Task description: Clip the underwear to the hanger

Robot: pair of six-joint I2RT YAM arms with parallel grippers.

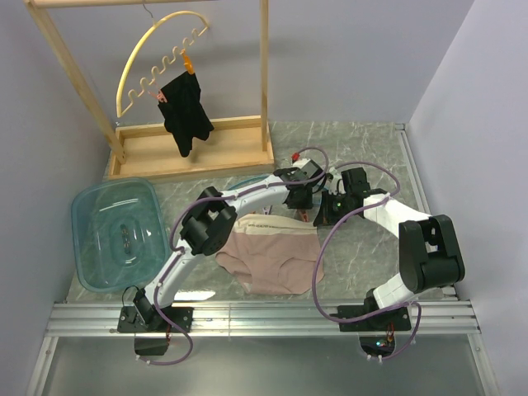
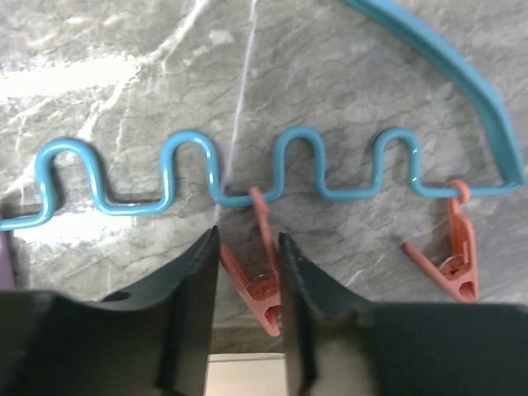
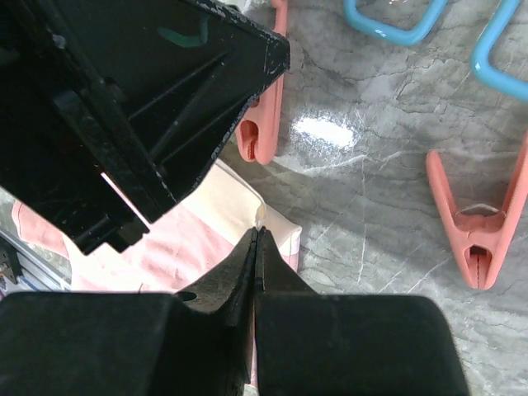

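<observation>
The light-blue hanger (image 2: 132, 204) lies flat on the marble table, its wavy edge facing my left gripper (image 2: 247, 235). An orange-pink clip (image 2: 262, 289) hanging from that edge sits between the left fingers, which press on both of its handles. A second clip (image 2: 458, 264) is hooked on the same edge further to the right. The pink-beige underwear (image 1: 276, 256) is spread in front of the arms. My right gripper (image 3: 257, 231) is shut on the cream waistband's edge (image 3: 239, 194), just below the left arm's black housing. In the top view both grippers meet behind the underwear and hide most of the hanger.
A wooden rack (image 1: 198, 148) stands at the back left, carrying a yellow hanger (image 1: 157, 49) with a black garment (image 1: 186, 111). A translucent teal tub (image 1: 115, 235) sits at the left. A metal rail (image 1: 264, 318) runs along the near edge.
</observation>
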